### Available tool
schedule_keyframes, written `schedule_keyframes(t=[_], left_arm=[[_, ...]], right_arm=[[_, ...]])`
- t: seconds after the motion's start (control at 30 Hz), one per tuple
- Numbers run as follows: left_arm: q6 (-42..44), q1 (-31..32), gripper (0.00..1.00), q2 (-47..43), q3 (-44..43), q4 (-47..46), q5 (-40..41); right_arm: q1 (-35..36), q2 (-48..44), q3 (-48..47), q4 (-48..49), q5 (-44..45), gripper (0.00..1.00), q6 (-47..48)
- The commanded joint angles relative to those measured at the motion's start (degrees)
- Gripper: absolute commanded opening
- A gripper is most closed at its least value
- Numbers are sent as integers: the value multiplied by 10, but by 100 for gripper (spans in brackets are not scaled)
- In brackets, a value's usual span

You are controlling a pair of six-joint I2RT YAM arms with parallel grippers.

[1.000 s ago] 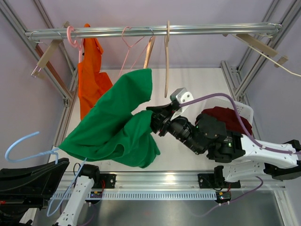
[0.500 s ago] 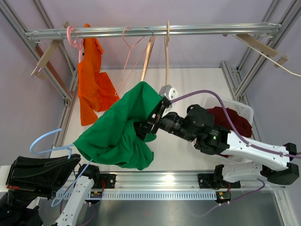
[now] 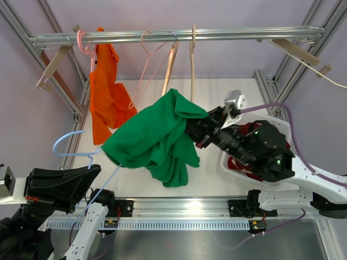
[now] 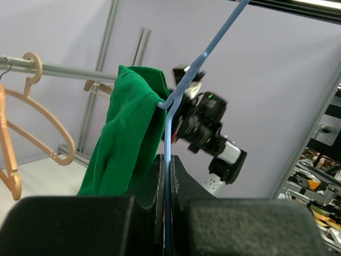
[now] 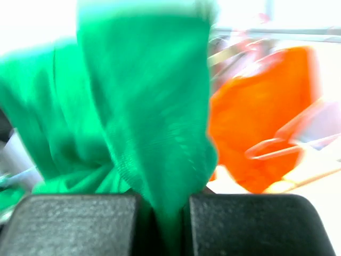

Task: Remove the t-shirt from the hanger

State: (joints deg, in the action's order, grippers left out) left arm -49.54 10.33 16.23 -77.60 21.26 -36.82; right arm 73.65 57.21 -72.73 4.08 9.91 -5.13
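**Top external:** The green t-shirt (image 3: 160, 138) hangs bunched at frame centre, spanning from the blue hanger (image 3: 70, 154) at left to the right gripper (image 3: 198, 135). Against the earlier frame, that gripper has drawn back rightward. The cloth sits further right, and the hanger has risen above the left gripper (image 3: 95, 172).

**Left wrist:** The left gripper (image 4: 166, 168) is clenched on the hanger (image 4: 168, 133) shaft. A fold of t-shirt (image 4: 128, 138) is hooked on its bend at upper centre.

**Right wrist:** The view is blurred. The right gripper (image 5: 170, 213) is clamped on the t-shirt (image 5: 149, 106) fabric at bottom centre. An orange garment (image 5: 261, 128) shows at right.
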Motion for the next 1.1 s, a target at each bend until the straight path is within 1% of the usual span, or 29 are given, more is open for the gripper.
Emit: schedule_keyframes(t=[0.0, 0.03, 0.07, 0.1, 0.23, 0.27, 0.3, 0.33, 0.37, 0.4, 0.5, 0.53, 0.57, 0.6, 0.63, 0.67, 0.7, 0.73, 0.77, 0.8, 0.83, 0.87, 0.9, 0.93, 0.97, 1.0, 1.03, 1.07], left_arm=[[38, 2, 0, 17, 18, 30, 14], [46, 2, 0, 18, 25, 33, 11], [50, 2, 0, 17, 28, 35, 11], [54, 2, 0, 13, 30, 44, 13], [91, 2, 0, 4, 22, 77, 39], [97, 2, 0, 2, 20, 83, 44], [107, 2, 0, 0, 18, 91, 49], [112, 2, 0, -3, 17, 93, 56], [117, 2, 0, -6, 17, 96, 59], [121, 2, 0, -8, 17, 101, 63], [134, 3, 0, -21, 24, 103, 81], [140, 2, 0, -23, 25, 106, 88], [142, 2, 0, -26, 25, 106, 89], [144, 2, 0, -25, 25, 106, 88], [144, 2, 0, -24, 26, 106, 83], [145, 2, 0, -24, 27, 106, 83], [146, 2, 0, -24, 29, 106, 83], [149, 2, 0, -25, 33, 106, 84], [151, 2, 0, -29, 36, 106, 87], [155, 2, 0, -30, 39, 106, 89], [157, 2, 0, -30, 43, 106, 90], [158, 2, 0, -30, 44, 106, 89], [160, 2, 0, -25, 45, 106, 87], [161, 2, 0, -23, 46, 106, 83], [162, 2, 0, -20, 47, 106, 83], [162, 2, 0, -16, 47, 106, 82], [163, 2, 0, -13, 48, 106, 81], [163, 2, 0, -11, 52, 105, 81]], right_arm=[[-5, -11, -106, -35, 165, 0, 49], [-5, -7, -132, -73, 183, 0, 71], [-5, -2, -179, -83, 224, 0, 85], [-5, 6, -201, -90, 248, 0, 117], [-8, 32, -297, -74, 330, 0, 205], [-6, 41, -358, -82, 338, 0, 218], [-7, 64, -392, -93, 346, 0, 247], [-6, 76, -424, -94, 374, 0, 269], [-7, 88, -473, -89, 388, 0, 298], [-8, 104, -489, -82, 396, 0, 350], [-31, 116, -505, -66, 407, 0, 399], [-57, 114, -501, -82, 413, 0, 397], [-76, 109, -474, -92, 412, 0, 383], [-99, 92, -451, -106, 406, 0, 341], [-150, 80, -393, -130, 398, 0, 317], [-182, 67, -356, -140, 394, 0, 288], [-214, 36, -320, -151, 385, 0, 222], [-249, 19, -276, -170, 363, 0, 184], [-323, -2, -189, -179, 348, 0, 141], [-357, -45, -145, -187, 333, 0, 63], [-388, -67, -97, -188, 312, 0, 24], [-418, -89, -9, -188, 307, 0, -9], [-462, -126, 30, -189, 308, 0, -67], [-479, -140, 66, -195, 312, 0, -93], [-492, -154, 127, -200, 316, 0, -116], [-511, -173, 153, -206, 328, 0, -165], [-517, -182, 179, -221, 357, 0, -187], [-521, -189, 228, -231, 374, 0, -214]])
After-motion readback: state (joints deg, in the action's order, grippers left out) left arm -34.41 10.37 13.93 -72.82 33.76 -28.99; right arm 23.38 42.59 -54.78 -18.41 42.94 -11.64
